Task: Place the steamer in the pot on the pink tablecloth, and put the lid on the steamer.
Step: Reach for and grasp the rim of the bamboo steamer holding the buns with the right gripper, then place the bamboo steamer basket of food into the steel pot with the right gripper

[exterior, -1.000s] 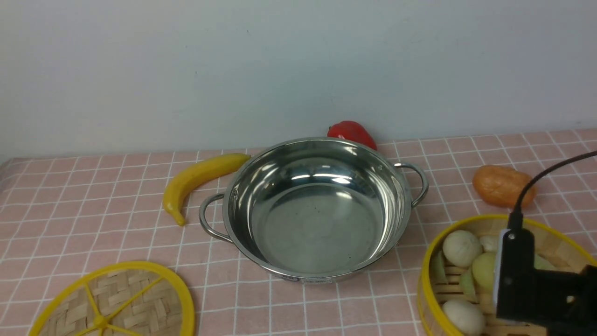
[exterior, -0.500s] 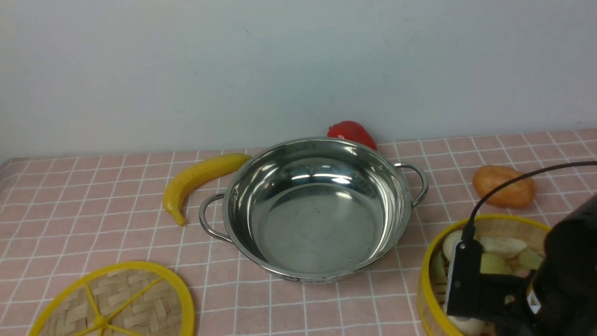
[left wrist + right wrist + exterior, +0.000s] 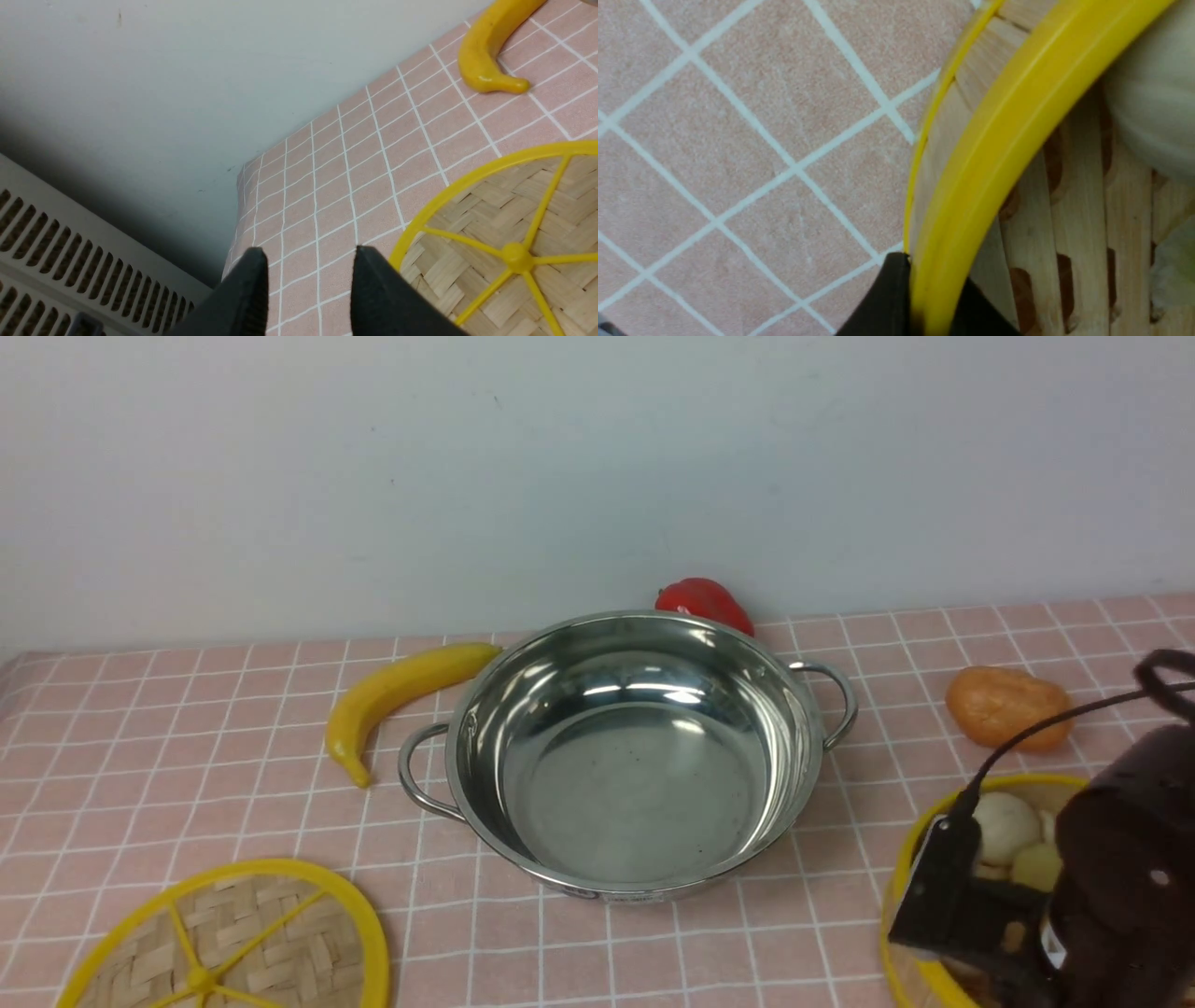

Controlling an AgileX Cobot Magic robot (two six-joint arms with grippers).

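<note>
The steamer (image 3: 892,896), a bamboo basket with a yellow rim, stands on the pink tablecloth (image 3: 187,765) at the front right with pale buns (image 3: 1004,826) inside. My right arm (image 3: 1120,877) covers much of it. In the right wrist view my right gripper (image 3: 931,280) is shut on the steamer's rim (image 3: 1017,140), one finger outside the wall and one inside. The empty steel pot (image 3: 635,784) sits mid-table. The woven lid (image 3: 233,943) lies at the front left. My left gripper (image 3: 308,261) hangs open just beside the lid (image 3: 504,224), holding nothing.
A yellow banana (image 3: 392,691) lies left of the pot, a red pepper (image 3: 705,602) behind it by the wall, and an orange vegetable (image 3: 1004,707) behind the steamer. A vented grey panel (image 3: 70,242) lies past the table's left edge.
My right arm swung down over the steamer's near side and its fingers closed on the rim. The steamer has shifted a little to the right. The left arm has not moved.
</note>
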